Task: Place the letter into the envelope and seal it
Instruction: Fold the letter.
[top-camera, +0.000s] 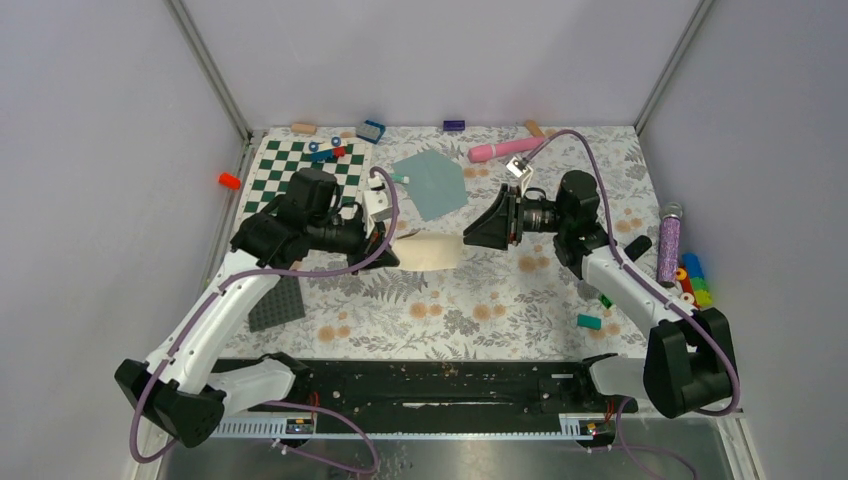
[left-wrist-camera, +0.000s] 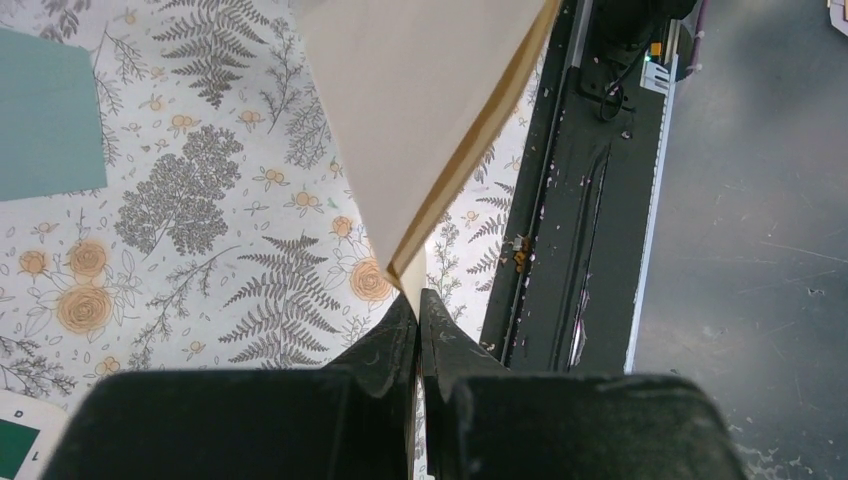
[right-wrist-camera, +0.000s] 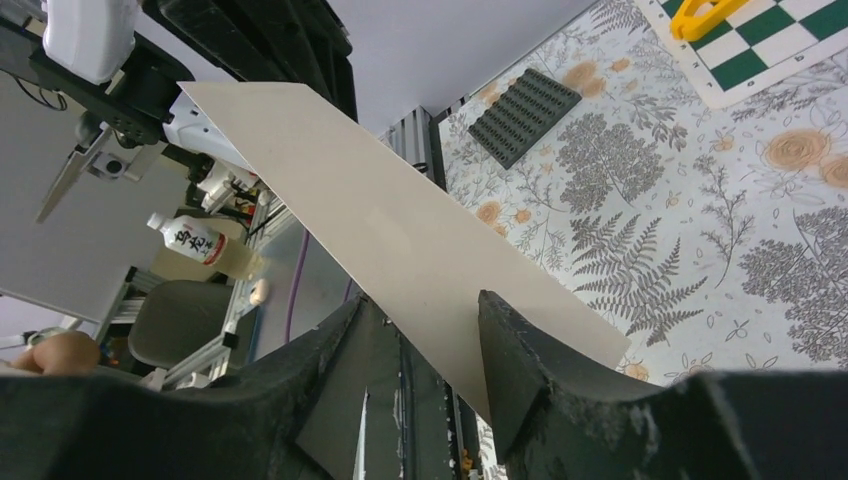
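The cream letter (top-camera: 432, 250) is folded and held above the table between the two arms. My left gripper (top-camera: 392, 250) is shut on its left end; in the left wrist view the fingertips pinch the folded sheet (left-wrist-camera: 420, 120) at the gripper (left-wrist-camera: 420, 300). My right gripper (top-camera: 470, 238) stands open around the sheet's right end. In the right wrist view the letter (right-wrist-camera: 400, 230) passes through the gap of the gripper (right-wrist-camera: 430, 310), with the fingers apart. The teal envelope (top-camera: 430, 185) lies flat behind the letter and shows again in the left wrist view (left-wrist-camera: 45, 115).
A green-and-white chequered board (top-camera: 300, 170) lies at the back left. A dark studded plate (top-camera: 277, 303) sits by the left arm. A pink cylinder (top-camera: 505, 150) lies at the back, with a glittery purple tube (top-camera: 668, 243) and coloured blocks (top-camera: 692, 280) at the right edge.
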